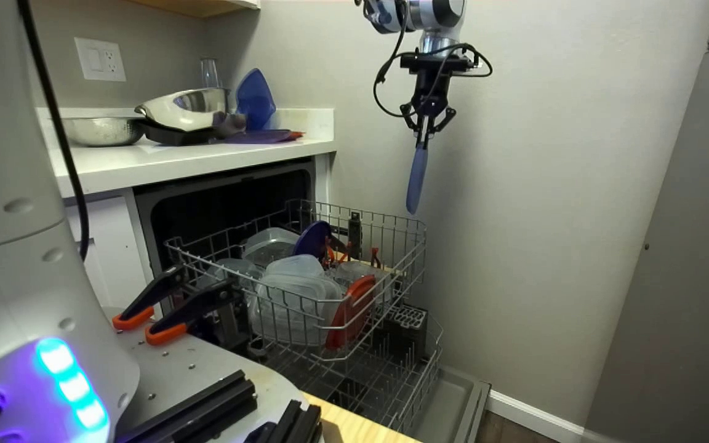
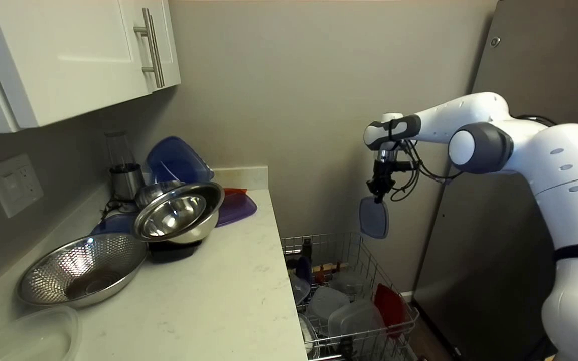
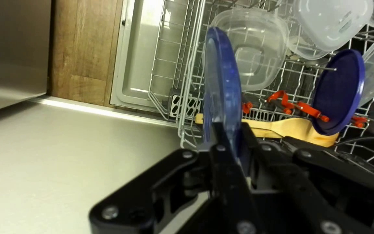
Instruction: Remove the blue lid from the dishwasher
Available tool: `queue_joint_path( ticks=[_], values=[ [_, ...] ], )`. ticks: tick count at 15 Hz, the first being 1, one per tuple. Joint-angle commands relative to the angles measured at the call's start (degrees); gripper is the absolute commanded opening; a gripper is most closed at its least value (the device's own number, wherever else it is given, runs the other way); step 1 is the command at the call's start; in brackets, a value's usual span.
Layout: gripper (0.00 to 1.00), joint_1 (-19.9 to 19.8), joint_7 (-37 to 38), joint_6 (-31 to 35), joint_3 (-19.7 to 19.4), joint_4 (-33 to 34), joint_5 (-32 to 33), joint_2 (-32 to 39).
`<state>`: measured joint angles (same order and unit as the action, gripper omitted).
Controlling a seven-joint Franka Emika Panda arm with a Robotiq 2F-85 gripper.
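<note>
Black jaws pinching | blue plastic lid [image 3: 224, 84], round-cornered | dishwasher [image 1: 231, 203], wire-racked

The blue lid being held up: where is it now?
In an exterior view, the blue lid hangs edge-on right of centre, gripped by the end effector, pictured just above the right corner of the upper dish rack.

The lid [image 2: 374, 218] is blue, the gripper [image 1: 421, 141] black. At 8 o'clock in an exterior view, the colander [image 2: 76, 265] is dotted silver. At 10 o'clock in the wrist view, the floor [image 3: 84, 52] is wood-grained brown.
</note>
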<state>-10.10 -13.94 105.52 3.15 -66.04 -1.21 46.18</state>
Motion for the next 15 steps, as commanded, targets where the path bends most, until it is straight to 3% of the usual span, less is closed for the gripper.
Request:
queue_joint_path(
  ticks=[1,7,15],
  values=[
    [0.07,1.1,-1.5,-6.0,-1.8,-6.9,1.6,-7.9],
    [0.07,1.3,-10.9,-9.5,2.1,-8.4,-2.6,-12.1],
    [0.06,-0.1,-18.9,-5.9,6.6,-8.5,-17.7,-11.2]
  ],
)
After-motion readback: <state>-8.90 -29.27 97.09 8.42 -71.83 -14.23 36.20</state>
